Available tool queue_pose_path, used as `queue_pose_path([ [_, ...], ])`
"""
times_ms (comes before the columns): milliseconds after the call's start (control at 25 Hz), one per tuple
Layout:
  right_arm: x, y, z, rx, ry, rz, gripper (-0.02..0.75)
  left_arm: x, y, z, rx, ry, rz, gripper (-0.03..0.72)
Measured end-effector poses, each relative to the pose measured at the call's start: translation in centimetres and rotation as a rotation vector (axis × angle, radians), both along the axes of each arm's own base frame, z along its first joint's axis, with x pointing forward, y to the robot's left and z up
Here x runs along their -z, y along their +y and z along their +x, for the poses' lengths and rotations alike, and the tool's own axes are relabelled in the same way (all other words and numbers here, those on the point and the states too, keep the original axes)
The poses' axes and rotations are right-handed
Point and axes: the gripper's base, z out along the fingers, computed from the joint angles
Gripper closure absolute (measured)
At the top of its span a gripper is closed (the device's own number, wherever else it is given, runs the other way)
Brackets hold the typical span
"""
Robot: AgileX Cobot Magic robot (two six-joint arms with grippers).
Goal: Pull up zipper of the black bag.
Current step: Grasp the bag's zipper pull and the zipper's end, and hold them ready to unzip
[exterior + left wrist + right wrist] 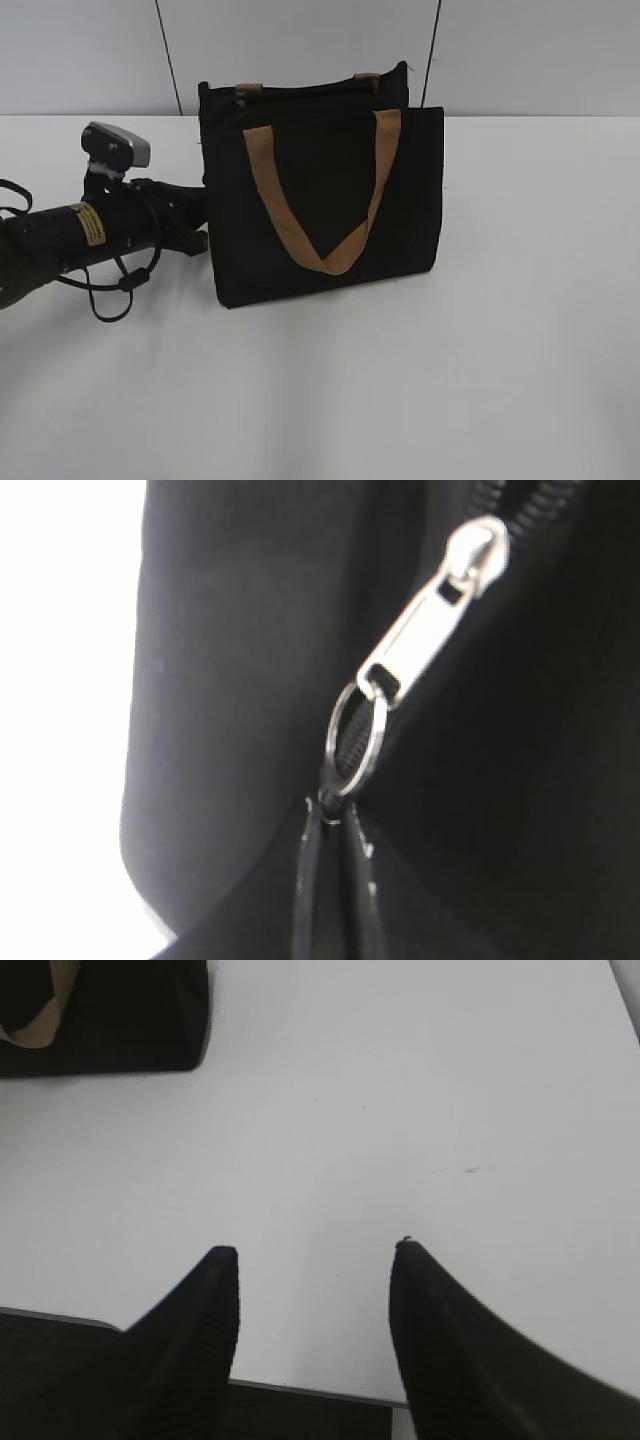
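The black bag stands on the white table, its tan handles hanging down its front. My left gripper is pressed against the bag's left side. In the left wrist view the silvery zipper pull hangs from its slider on the black zip line. A metal ring hangs from the pull. My left gripper is shut on the bottom of that ring. My right gripper is open and empty above bare table, with the bag's corner far off at the upper left.
The left arm with its cable and wrist camera lies low across the table's left side. A grey wall stands behind the bag. The table's front edge shows below the right gripper.
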Motion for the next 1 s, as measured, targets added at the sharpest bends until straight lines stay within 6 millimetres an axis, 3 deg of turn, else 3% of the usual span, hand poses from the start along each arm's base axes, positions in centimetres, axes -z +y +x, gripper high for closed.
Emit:
queue_pose_path([
  [400, -0.1, 0.7, -0.1, -0.048, -0.002, 0.077, 0.360, -5.8, 0.9, -0.1, -0.064, -0.043, 0.138, 0.675],
  [800, -0.3, 1.2, -0.1, -0.084, -0.010, 0.133, 0.360, -12.5, 2.5, -2.1, -0.153, -0.091, 0.270, 0.675],
  [1000, -0.5, 1.8, -0.2, -0.124, -0.014, 0.184, 0.360, -15.0, 1.5, -3.9, -0.128, -0.115, 0.283, 0.675],
])
